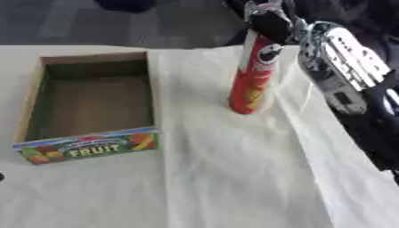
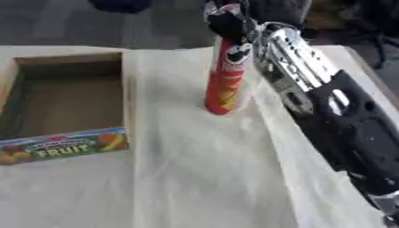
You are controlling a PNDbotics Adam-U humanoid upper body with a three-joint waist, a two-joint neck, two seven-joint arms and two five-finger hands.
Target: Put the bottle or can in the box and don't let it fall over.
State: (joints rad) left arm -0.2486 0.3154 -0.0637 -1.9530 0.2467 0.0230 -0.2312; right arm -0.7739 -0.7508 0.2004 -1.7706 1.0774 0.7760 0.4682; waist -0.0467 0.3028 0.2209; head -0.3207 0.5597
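Note:
A tall red crisp can [image 1: 253,75] stands upright on the cream cloth [image 1: 234,169], right of the box. My right hand [image 1: 269,22] comes in from the right with its black fingers curled round the can's top. The open cardboard box [image 1: 93,100], with a fruit print and the word FRUIT on its near wall, lies to the left with nothing inside it. The can's base looks to be touching the cloth. My left hand shows in neither view.
My right forearm [image 2: 327,102], silver and black, stretches along the table's right side. The cloth covers the table. A dark floor lies beyond the far edge.

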